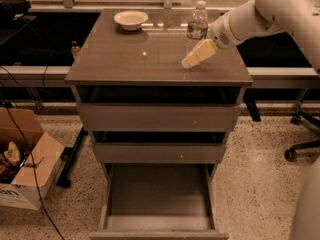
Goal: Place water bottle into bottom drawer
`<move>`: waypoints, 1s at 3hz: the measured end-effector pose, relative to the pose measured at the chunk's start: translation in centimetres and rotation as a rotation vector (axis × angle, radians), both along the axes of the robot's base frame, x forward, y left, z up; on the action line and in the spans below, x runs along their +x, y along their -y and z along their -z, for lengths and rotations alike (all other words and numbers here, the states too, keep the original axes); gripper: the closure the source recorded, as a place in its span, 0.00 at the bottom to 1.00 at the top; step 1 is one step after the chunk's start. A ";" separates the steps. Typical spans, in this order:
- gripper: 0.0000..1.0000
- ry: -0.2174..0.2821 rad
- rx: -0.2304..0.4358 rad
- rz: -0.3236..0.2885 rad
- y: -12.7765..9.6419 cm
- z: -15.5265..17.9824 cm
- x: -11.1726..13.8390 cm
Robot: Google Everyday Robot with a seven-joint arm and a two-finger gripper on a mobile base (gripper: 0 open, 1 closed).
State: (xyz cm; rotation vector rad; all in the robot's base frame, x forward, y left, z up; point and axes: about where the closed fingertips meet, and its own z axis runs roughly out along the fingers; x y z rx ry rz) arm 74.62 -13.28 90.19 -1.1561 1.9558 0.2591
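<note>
The water bottle [197, 23] stands upright on the cabinet top [135, 59], towards the front right, with its white cap and pale label showing. My gripper [196, 55] reaches in from the right and sits just in front of the bottle's lower part, hiding its base. Whether it touches the bottle cannot be told. The bottom drawer [159, 196] is pulled wide open at floor level and its inside looks bare. The two shallower drawers above it are pulled out a little.
A cream bowl [131, 19] sits at the back left of the cabinet top. An open cardboard box [22, 159] with cables stands on the floor at left. An office chair base [300, 146] is at right. A dark bench runs behind the cabinet.
</note>
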 end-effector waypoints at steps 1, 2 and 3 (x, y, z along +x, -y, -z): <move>0.00 0.017 0.073 -0.007 -0.6 -0.1 2.3; 0.12 0.030 0.155 -0.004 -0.5 -0.3 4.5; 0.33 0.038 0.219 -0.017 -0.8 -0.4 5.8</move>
